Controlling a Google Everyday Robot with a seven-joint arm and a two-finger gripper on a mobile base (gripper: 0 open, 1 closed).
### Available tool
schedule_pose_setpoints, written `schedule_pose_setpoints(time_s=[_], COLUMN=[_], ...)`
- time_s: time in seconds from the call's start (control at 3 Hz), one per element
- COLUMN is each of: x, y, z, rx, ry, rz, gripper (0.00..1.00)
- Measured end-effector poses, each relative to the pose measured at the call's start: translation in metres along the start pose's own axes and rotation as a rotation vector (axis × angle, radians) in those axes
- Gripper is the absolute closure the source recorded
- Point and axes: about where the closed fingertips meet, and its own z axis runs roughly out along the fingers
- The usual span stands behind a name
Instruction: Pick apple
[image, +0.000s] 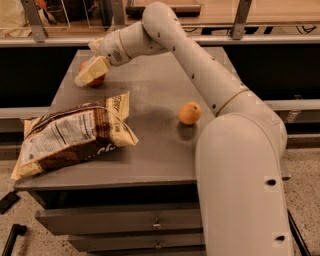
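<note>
Apple (98, 81) near far left corner of worktop (160, 155), mostly covered by hand (88, 73) lying over it; open, not grasping. Small orange fruit (189, 113) well apart at right; snack bag (75, 135) front left

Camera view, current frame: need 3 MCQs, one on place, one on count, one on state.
1. Where is the gripper?
A. high overhead, out of view
B. at the apple, far left of the table
C. under the table

2. How many round fruits are on the table?
A. one
B. two
C. four

3. How does the chip bag lie?
A. flat on the tabletop
B. standing upright
C. rolled into a ball

Key:
1 B, the gripper covers part of the apple near the far-left corner.
2 B, only the apple and the orange fruit.
3 A, the bag's printed face lies level at the front left.
</note>
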Motion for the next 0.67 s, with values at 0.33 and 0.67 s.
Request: schedule_pose_setpoints(time_s=[0.33,0.67], x=[0.0267,0.0277], y=[-0.0132,-0.0139], z=[-0.0007,-0.0005], rx=[0.051,0.053], ry=[0.075,0.078], rz=[0.008,0.008], gripper=[0.00,0.00])
